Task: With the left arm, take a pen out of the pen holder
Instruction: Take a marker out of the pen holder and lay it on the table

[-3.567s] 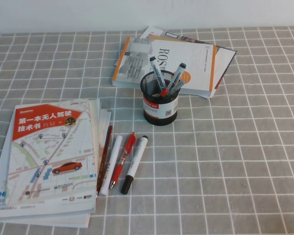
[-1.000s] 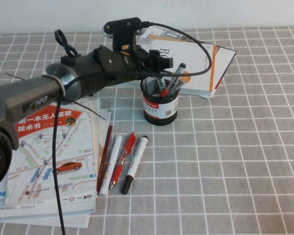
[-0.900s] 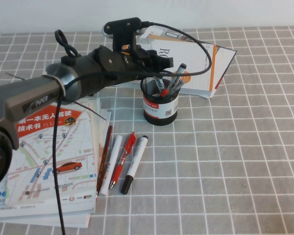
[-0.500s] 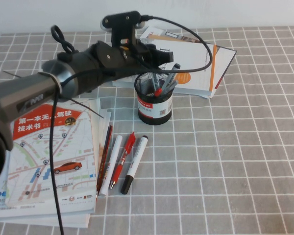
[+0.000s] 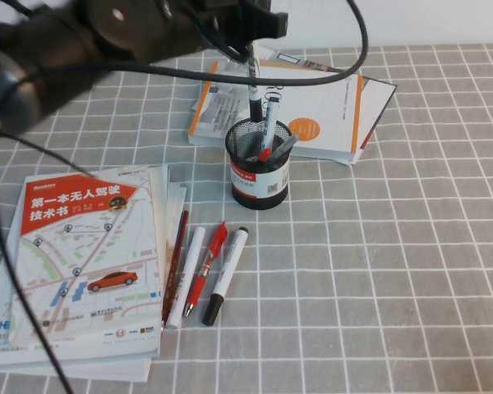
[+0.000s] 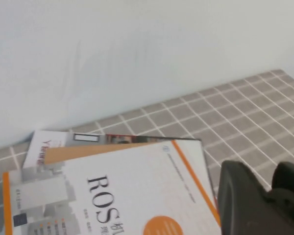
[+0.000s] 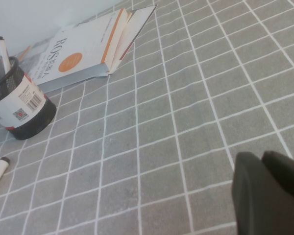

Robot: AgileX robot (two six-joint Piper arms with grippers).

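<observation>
The black mesh pen holder [image 5: 260, 176] stands mid-table and also shows in the right wrist view [image 7: 22, 105]. My left gripper [image 5: 251, 59] hangs above it, shut on the top of a white, black-capped marker pen [image 5: 254, 94] that stands upright with its lower end just above the holder's rim. A white pen [image 5: 268, 123] and a red-tipped one remain in the holder. In the left wrist view the left gripper [image 6: 270, 182] shows only its dark fingers [image 6: 240, 200]; the held pen is hidden there. My right gripper [image 7: 262, 159] hovers low over bare table, shut and holding nothing.
A white and orange book [image 5: 312, 103] [image 6: 117, 196] lies on another behind the holder. A map-covered book stack [image 5: 78, 254] lies at front left. Beside it lie a pencil, a white pen, a red pen [image 5: 205, 267] and a marker [image 5: 226, 275].
The left gripper closed on the white marker and rose, drawing it up out of the holder. The holder slid slightly left. The arm now blurs across the top of the view.
</observation>
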